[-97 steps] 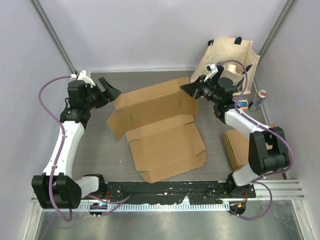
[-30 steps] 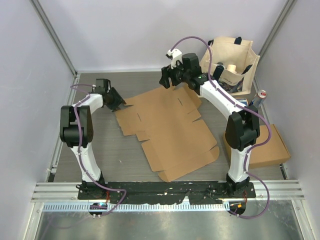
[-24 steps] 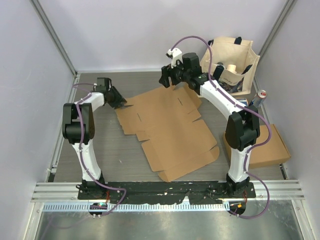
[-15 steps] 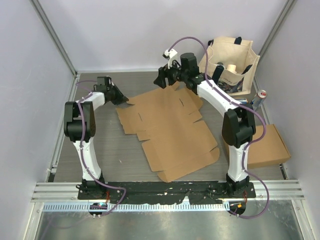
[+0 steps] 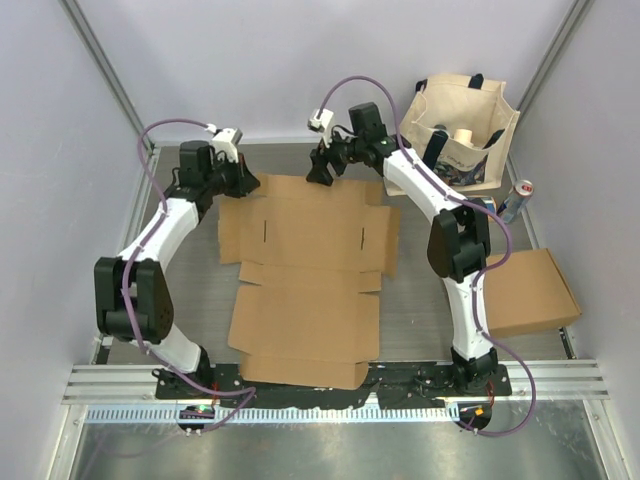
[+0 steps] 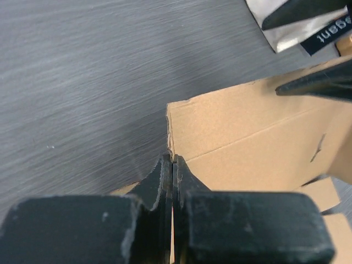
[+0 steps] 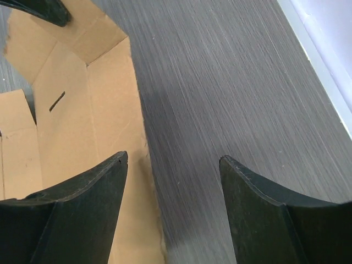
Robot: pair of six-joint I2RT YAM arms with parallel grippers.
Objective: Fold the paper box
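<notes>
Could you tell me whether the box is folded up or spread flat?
Partly folded: the box's back panel is raised off the table, its edge held in the left pincer.

This is a robotics lab test cell, not a home or shop. Plain pale walls and slanting metal posts box in a grey tabletop. Well nearer than the right pincer, a black mounting rail carries the arm bases. Purple cables loop overhead. To that pincer's right stand a canvas tote bag of props, a drink can and a closed cardboard box.
</notes>
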